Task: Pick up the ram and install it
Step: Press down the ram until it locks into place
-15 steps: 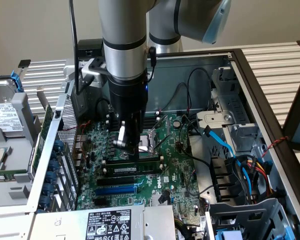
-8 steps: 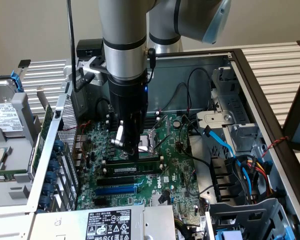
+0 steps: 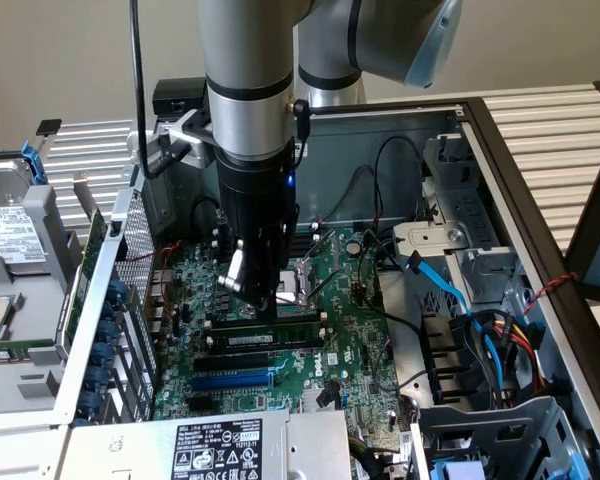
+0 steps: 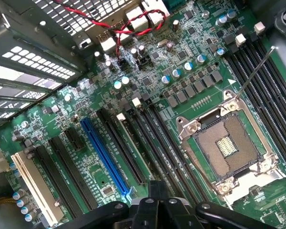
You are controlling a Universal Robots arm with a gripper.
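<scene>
One stick of ram [image 3: 270,339] lies seated in a black slot on the motherboard [image 3: 330,370], just beside the tool [image 3: 263,300] — on its near side. Tool closed, empty, hovering over the slots beside the CPU socket [image 4: 231,148] — blue slot [image 4: 105,157] nearby.

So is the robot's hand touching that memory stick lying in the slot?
Cannot tell. In the exterior view the hand ends right above the memory stick, hiding any contact or gap.

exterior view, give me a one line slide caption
Arm's shut end effector lowered over the motherboard inside an open PC case, at the ram in its slot.
</scene>
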